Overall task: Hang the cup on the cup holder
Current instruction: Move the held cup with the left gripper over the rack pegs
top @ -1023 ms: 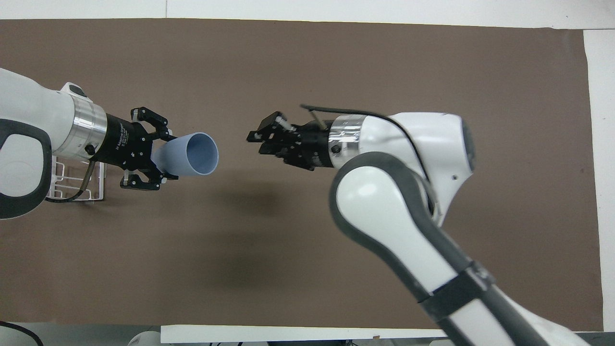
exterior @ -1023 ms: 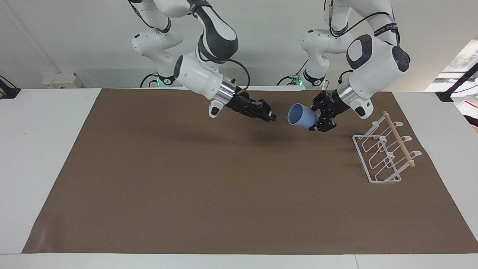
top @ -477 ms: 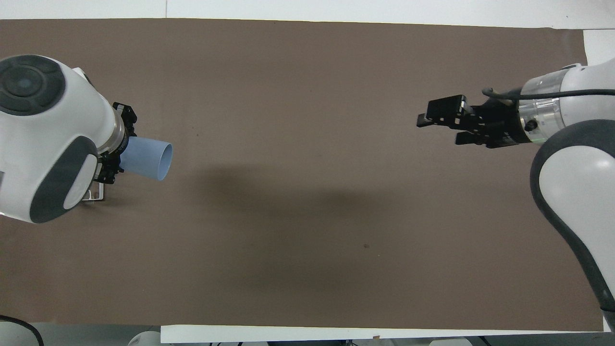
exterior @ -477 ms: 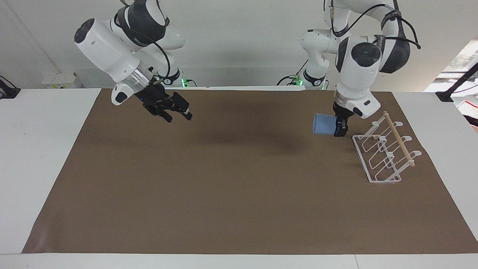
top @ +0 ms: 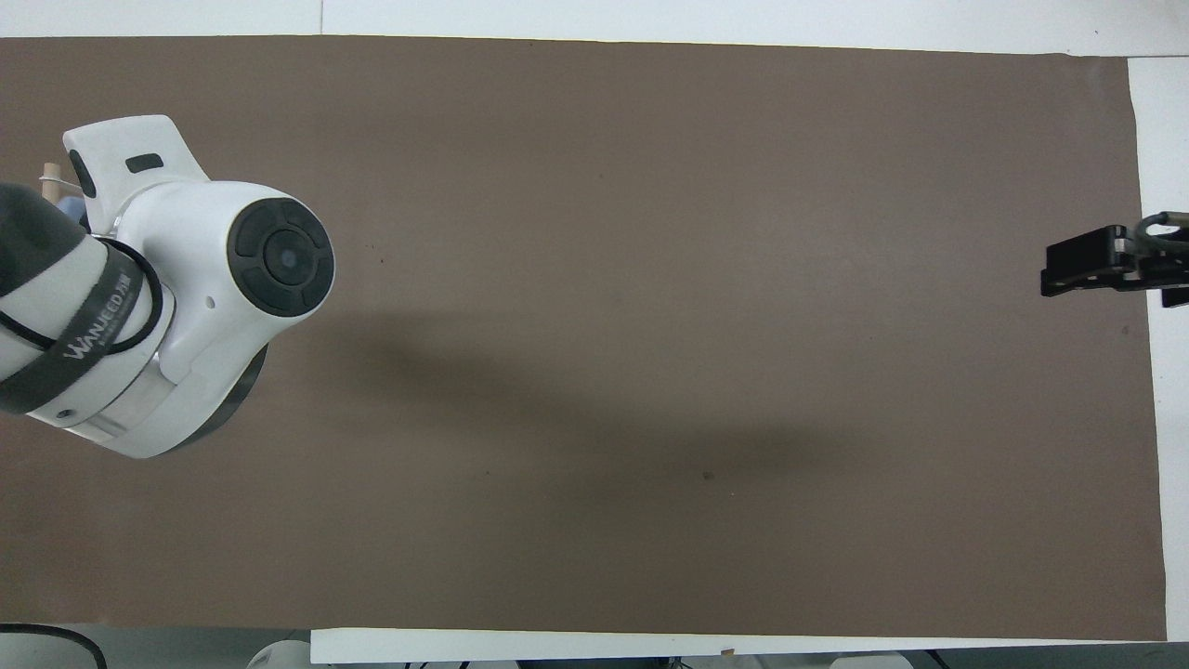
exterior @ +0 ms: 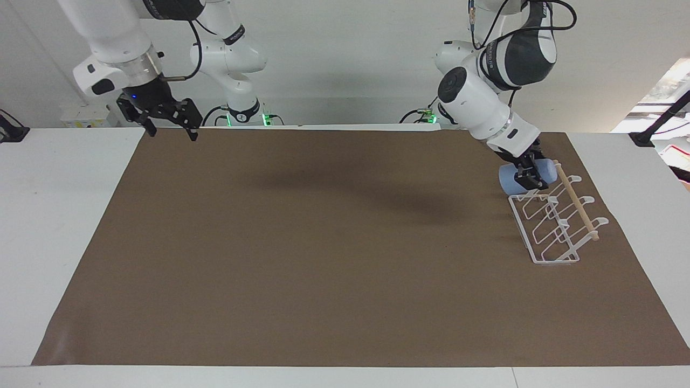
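The light-blue cup (exterior: 508, 178) lies on its side in my left gripper (exterior: 530, 175), which is shut on it. It hangs above the middle of the white wire cup holder (exterior: 555, 233). I cannot tell whether cup and rack touch. In the overhead view the left arm hides the cup and the rack; only the dowel tip (top: 50, 174) and a sliver of the cup show. My right gripper (exterior: 168, 123) is open and empty, raised near the middle of the mat's edge on the right arm's side; it also shows in the overhead view (top: 1082, 269).
A brown mat (exterior: 323, 253) covers most of the white table (exterior: 59, 215). The cup holder stands on the mat toward the left arm's end.
My left gripper has swung the cup from beside the rack to above its middle and turned it. My right gripper has moved sideways and up to near the mat's side edge.
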You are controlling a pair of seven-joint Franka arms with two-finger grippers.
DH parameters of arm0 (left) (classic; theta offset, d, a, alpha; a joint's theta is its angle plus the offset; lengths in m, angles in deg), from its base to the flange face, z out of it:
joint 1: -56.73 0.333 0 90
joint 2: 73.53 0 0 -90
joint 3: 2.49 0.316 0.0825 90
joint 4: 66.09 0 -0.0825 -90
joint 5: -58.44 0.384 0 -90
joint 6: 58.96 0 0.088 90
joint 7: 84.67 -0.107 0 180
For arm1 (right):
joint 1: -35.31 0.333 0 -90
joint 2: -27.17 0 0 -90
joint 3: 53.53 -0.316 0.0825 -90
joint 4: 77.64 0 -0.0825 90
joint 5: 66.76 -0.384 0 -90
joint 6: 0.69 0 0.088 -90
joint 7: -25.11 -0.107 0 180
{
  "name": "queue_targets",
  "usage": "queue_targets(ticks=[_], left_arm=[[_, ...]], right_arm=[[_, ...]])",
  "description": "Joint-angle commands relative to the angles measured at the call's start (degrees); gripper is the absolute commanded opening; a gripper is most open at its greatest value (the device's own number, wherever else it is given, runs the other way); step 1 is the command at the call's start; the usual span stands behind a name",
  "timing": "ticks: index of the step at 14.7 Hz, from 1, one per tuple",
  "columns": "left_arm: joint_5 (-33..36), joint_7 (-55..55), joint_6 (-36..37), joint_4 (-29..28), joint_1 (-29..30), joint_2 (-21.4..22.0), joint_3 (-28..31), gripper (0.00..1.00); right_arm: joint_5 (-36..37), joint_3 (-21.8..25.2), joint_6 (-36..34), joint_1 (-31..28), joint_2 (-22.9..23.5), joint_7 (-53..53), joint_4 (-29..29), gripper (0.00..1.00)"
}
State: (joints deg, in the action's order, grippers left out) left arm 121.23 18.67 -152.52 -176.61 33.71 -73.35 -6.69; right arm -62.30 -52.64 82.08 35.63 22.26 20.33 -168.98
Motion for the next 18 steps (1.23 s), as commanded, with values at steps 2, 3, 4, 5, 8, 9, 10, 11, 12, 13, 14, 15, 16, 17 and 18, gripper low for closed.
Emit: queue_targets(ticks=[2, 3, 4, 5, 8, 9, 10, 11, 12, 13, 14, 15, 16, 17, 18], left_arm=[[16.63, 1.26, 4.52, -0.40, 1.47, -2.72, 0.60, 0.00], [18.92, 1.26, 4.44, -0.31, 2.62, -3.43, 0.60, 0.00], [22.60, 1.26, 4.26, 0.12, 3.67, -4.92, 0.77, 0.00], [25.94, 1.69, 4.87, 1.52, 4.99, -7.54, 0.69, 0.00], [29.22, 8.53, 7.94, 3.64, 5.44, -14.06, 0.69, 0.00], [29.14, 10.55, 9.17, 3.99, 4.92, -15.99, 0.60, 0.00], [28.88, 12.05, 9.97, 5.04, 4.65, -17.83, 0.60, 0.00], [28.79, 13.03, 10.76, 5.31, 4.30, -18.55, 0.51, 0.00], [28.79, 13.82, 10.94, 5.23, 4.04, -18.90, 0.60, 0.00], [28.79, 15.39, 11.12, 5.23, 3.95, -19.52, 0.60, 0.00], [28.79, 16.80, 11.90, 5.05, 3.86, -19.87, 0.51, 0.00], [28.53, 18.12, 12.26, 5.05, 2.90, -20.48, 0.42, 0.00], [28.26, 18.83, 12.70, 4.79, 2.02, -21.01, 0.42, 0.00], [28.26, 19.88, 13.40, 4.35, 2.01, -21.10, 0.51, 0.00], [28.26, 20.76, 13.40, 3.48, 2.19, -21.02, 0.42, 0.00]], right_arm=[[0.90, 0.08, -5.34, -2.33, 2.00, 4.33, 3.45, 1.00], [1.24, -0.44, -5.52, -1.99, 2.18, 4.69, 3.79, 1.00], [1.42, -0.97, -5.87, -2.07, 2.53, 4.69, 4.67, 1.00], [1.25, -1.14, -6.91, -2.24, 3.23, 4.69, 6.24, 1.00], [0.64, -1.06, -6.84, -2.59, 4.21, 4.69, 6.70, 1.00], [-0.50, -1.06, -6.84, -2.60, 4.03, 4.60, 6.18, 1.00], [-1.12, -1.06, -6.84, -2.16, 3.59, 4.43, 6.00, 1.00], [-1.13, -1.15, -6.84, -2.07, 3.15, 4.43, 5.13, 1.00], [-1.21, -1.23, -7.01, -2.07, 2.80, 4.51, 4.42, 1.00], [-1.21, -1.15, -7.10, -2.16, 2.45, 4.51, 3.72, 1.00], [-1.21, -1.15, -7.10, -2.33, 2.10, 4.51, 3.28, 1.00], [-1.21, -1.15, -7.19, -2.59, 2.10, 4.51, 3.27, 1.00], [-1.21, -1.15, -7.19, -2.68, 2.10, 4.51, 3.27, 1.00], [-1.21, -1.15, -7.19, -2.68, 2.10, 4.51, 3.27, 1.00], [-1.21, -1.15, -7.19, -2.60, 2.10, 4.51, 3.27, 1.00]])
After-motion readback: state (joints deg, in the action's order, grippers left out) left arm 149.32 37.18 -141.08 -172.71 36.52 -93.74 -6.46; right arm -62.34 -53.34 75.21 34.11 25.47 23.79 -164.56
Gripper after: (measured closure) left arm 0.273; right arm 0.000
